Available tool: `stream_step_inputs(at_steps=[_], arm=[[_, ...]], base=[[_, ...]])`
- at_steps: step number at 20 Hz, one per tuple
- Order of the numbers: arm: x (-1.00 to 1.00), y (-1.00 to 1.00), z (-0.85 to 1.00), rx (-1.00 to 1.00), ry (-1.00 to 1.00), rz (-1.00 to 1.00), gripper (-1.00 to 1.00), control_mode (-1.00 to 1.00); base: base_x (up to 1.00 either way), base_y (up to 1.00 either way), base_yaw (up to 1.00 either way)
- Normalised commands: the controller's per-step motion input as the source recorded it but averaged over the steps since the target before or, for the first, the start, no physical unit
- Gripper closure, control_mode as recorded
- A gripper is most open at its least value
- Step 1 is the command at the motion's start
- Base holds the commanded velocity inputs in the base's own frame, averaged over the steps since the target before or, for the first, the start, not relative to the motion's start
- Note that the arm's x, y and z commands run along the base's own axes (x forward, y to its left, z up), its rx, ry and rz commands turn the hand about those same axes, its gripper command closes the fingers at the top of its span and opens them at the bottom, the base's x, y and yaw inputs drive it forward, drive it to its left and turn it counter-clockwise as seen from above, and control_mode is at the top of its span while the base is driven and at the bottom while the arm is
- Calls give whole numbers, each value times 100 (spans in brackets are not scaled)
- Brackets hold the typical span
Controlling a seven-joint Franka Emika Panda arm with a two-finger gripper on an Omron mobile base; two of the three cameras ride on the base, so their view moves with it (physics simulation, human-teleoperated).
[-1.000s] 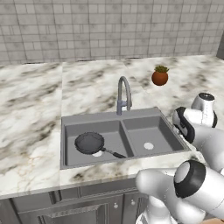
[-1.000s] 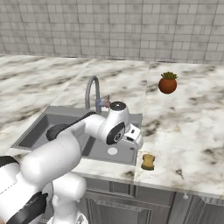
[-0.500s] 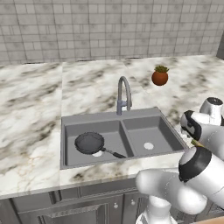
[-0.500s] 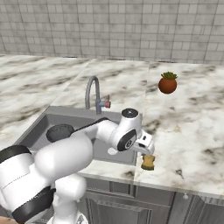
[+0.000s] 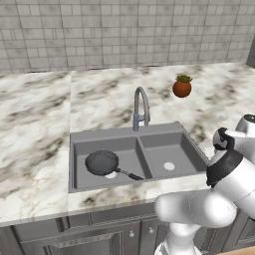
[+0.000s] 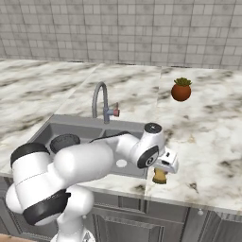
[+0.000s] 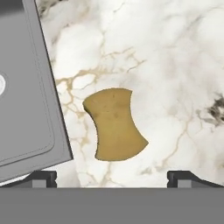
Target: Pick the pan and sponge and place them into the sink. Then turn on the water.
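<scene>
The yellow sponge lies flat on the marble counter just right of the sink, near the counter's front edge. My gripper hangs straight above it, open, its fingertips standing wide on either side and apart from the sponge. In the right base view the gripper hovers close over the sponge. The dark pan rests in the left basin of the sink, handle pointing front-right; the same pan shows past my arm.
The arched grey faucet stands behind the divider between the basins. A red-orange pot with a green plant sits at the back right of the marble counter. A tiled wall closes the back.
My arm has swung right, from over the sink's right basin to above the sponge, and come down closer to it. The jaws stayed open; pan and sponge have not moved.
</scene>
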Motion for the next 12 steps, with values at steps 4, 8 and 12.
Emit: stream_step_inputs(at_steps=[4,8,12], arm=[[0,-38,-11,0,4,3,-100,-100],[0,-21,-8,0,7,7,-100,-100],[0,-1,-1,1,12,11,-100,-100]], base=[[0,0,0],[0,0,0],[0,0,0]])
